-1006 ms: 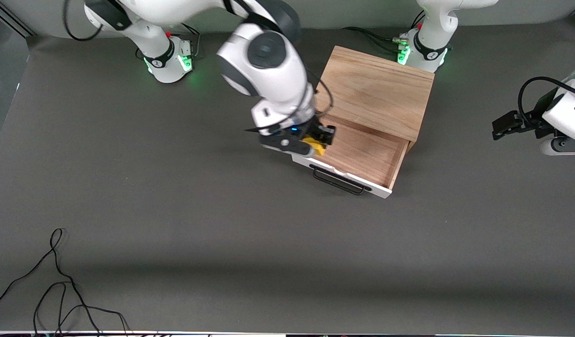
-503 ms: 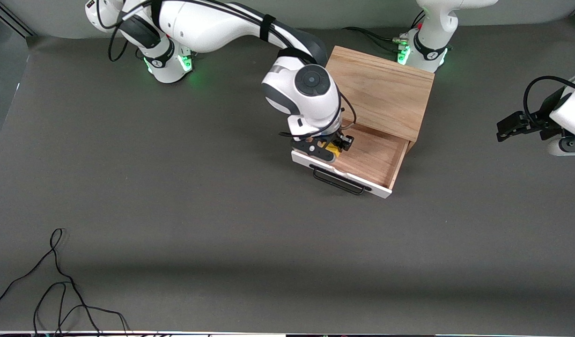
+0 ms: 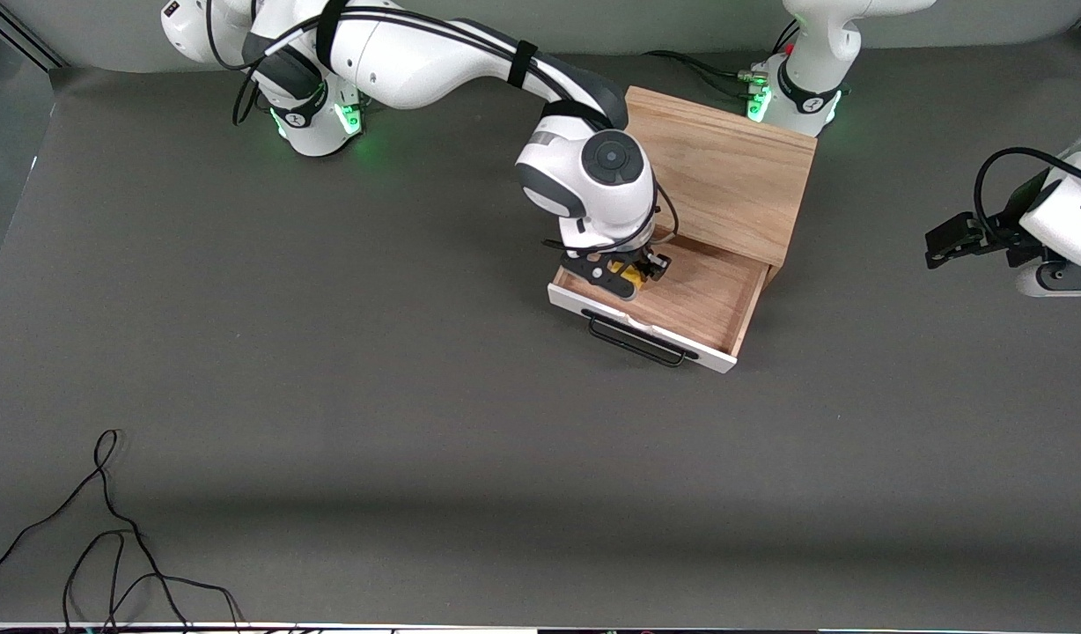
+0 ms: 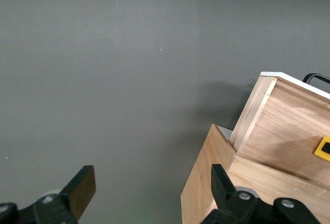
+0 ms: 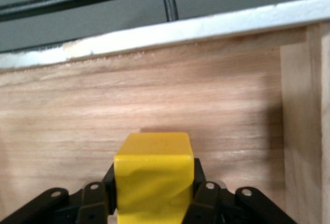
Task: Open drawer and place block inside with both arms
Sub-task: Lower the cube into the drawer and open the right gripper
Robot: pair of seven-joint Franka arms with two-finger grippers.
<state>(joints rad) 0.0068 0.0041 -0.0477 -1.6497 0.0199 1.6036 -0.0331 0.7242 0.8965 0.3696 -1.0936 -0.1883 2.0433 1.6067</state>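
Note:
The drawer (image 3: 681,304) of the light oak box (image 3: 721,172) stands pulled open, with its white front panel (image 3: 643,330) and black bar handle (image 3: 636,342) toward the front camera. My right gripper (image 3: 633,275) is down inside the drawer at the right arm's end, shut on the yellow block (image 3: 631,277). In the right wrist view the block (image 5: 153,180) sits between the fingers over the wooden drawer floor (image 5: 139,105). My left gripper (image 3: 950,238) is open and empty, waiting above the table at the left arm's end. Its wrist view shows the drawer (image 4: 289,131) and the block (image 4: 323,148).
A loose black cable (image 3: 109,537) lies on the grey table (image 3: 329,396) near the front camera at the right arm's end. The two arm bases (image 3: 316,114) (image 3: 796,97) stand along the table's edge farthest from the camera.
My right gripper has carried the block from over the drawer's end wall into the drawer and lowered it. The left gripper has shifted only slightly.

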